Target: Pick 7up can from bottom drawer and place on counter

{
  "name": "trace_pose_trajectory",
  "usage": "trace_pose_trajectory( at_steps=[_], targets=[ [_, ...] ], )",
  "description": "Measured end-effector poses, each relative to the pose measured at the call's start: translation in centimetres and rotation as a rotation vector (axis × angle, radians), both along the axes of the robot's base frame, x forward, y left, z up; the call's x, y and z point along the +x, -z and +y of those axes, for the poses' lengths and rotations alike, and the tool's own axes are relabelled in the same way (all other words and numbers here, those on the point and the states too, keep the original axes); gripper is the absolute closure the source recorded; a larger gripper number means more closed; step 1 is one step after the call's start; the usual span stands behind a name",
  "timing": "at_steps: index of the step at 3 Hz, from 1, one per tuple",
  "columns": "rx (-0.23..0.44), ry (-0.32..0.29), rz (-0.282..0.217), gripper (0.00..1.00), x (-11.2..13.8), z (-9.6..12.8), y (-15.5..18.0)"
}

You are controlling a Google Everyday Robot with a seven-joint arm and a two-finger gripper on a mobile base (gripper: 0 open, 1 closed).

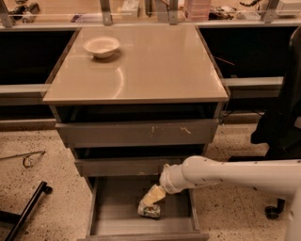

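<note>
The bottom drawer (113, 221) is pulled open under two shut drawers of the grey cabinet. The 7up can (149, 211) lies on its side on the drawer floor, right of the middle. My white arm reaches in from the right, and my gripper (153, 195) with yellowish fingers hangs just above the can, touching or almost touching its top. The beige counter (155, 66) tops the cabinet.
A white bowl (101, 46) stands at the counter's back left. A cluttered bench with metal posts (188, 12) runs behind. A dark chair (282, 117) stands at the right. A black bar (26, 209) and a wire clip (28, 159) lie on the floor at the left.
</note>
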State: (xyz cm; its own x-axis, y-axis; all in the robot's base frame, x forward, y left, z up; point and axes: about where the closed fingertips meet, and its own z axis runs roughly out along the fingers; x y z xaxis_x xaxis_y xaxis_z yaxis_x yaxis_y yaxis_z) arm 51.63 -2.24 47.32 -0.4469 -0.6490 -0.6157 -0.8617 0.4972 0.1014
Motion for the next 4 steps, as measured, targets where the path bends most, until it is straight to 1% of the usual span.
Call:
trace_pose_trajectory(
  at_steps=[1,2,3,4],
  targets=[
    [0.094,0.022,0.021,0.00,-0.1,2.3,4.6],
    [0.094,0.022,0.021,0.00,-0.1,2.3,4.6],
    [0.070,0.021,0.004,0.00,-0.5,3.0,7.8],
    [0.026,0.017,-0.008,0.00,-1.1,4.5,14.8]
  ],
)
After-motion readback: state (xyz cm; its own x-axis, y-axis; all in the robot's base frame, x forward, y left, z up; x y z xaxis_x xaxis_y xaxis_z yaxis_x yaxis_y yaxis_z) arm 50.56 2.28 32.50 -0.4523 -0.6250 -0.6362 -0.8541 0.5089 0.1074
